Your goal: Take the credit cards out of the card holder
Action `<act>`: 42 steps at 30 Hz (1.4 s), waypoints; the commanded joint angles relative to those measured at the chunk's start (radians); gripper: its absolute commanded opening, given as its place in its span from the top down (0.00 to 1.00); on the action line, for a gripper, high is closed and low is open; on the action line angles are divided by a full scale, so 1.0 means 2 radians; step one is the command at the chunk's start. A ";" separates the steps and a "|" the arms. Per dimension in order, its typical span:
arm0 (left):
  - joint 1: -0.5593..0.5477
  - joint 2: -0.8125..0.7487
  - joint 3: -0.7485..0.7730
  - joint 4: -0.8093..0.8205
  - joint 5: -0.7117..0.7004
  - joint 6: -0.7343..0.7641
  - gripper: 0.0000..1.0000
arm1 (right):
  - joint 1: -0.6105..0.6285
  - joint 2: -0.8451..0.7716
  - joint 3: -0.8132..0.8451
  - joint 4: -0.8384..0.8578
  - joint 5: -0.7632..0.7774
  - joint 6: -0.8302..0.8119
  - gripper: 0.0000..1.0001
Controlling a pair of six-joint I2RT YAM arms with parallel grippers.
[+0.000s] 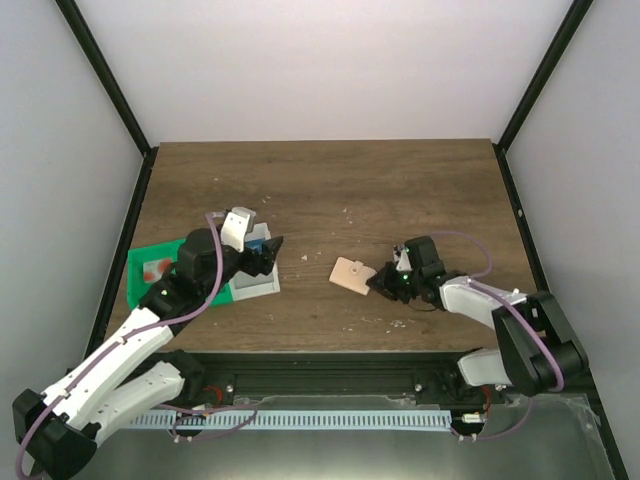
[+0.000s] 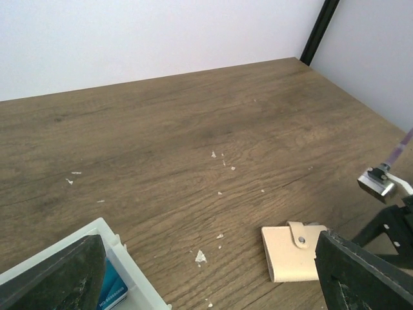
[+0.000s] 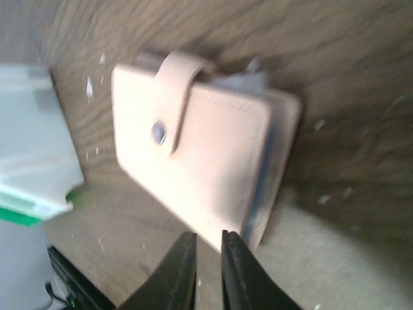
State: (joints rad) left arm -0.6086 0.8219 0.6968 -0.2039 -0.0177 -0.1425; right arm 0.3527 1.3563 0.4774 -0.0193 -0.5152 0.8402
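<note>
The tan card holder [image 1: 352,273] lies shut on the table, its strap snapped; it also shows in the left wrist view [image 2: 290,253] and the right wrist view [image 3: 200,155], where a blue-grey inner edge shows at its side. My right gripper [image 1: 383,285] [image 3: 208,236] is almost shut and empty, with its tips at the holder's near edge. My left gripper [image 1: 263,250] [image 2: 210,248] is wide open and empty above the white box [image 1: 252,282]. The blue credit card [image 2: 113,290] lies inside that box. A pale piece with red marks [image 1: 155,268] lies in the green tray.
The green compartment tray [image 1: 145,290] sits at the left, against the white box [image 2: 129,265]. Small white flecks [image 2: 201,257] are scattered on the wood. Black frame posts stand at the table's back corners.
</note>
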 commanded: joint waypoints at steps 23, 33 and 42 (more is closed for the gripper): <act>-0.001 0.083 0.030 -0.040 0.064 -0.053 0.10 | 0.032 0.176 0.238 -0.066 0.074 -0.214 0.57; 0.000 0.047 0.019 -0.020 0.046 -0.055 0.11 | 0.037 0.198 0.211 -0.076 0.032 -0.238 0.57; -0.001 0.084 0.026 -0.013 0.103 -0.092 0.13 | 0.100 0.155 0.150 -0.100 0.030 -0.229 0.60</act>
State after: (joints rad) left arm -0.6086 0.9390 0.7311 -0.2333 0.1200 -0.2710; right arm 0.4694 1.7012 0.8181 -0.1299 -0.4553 0.3805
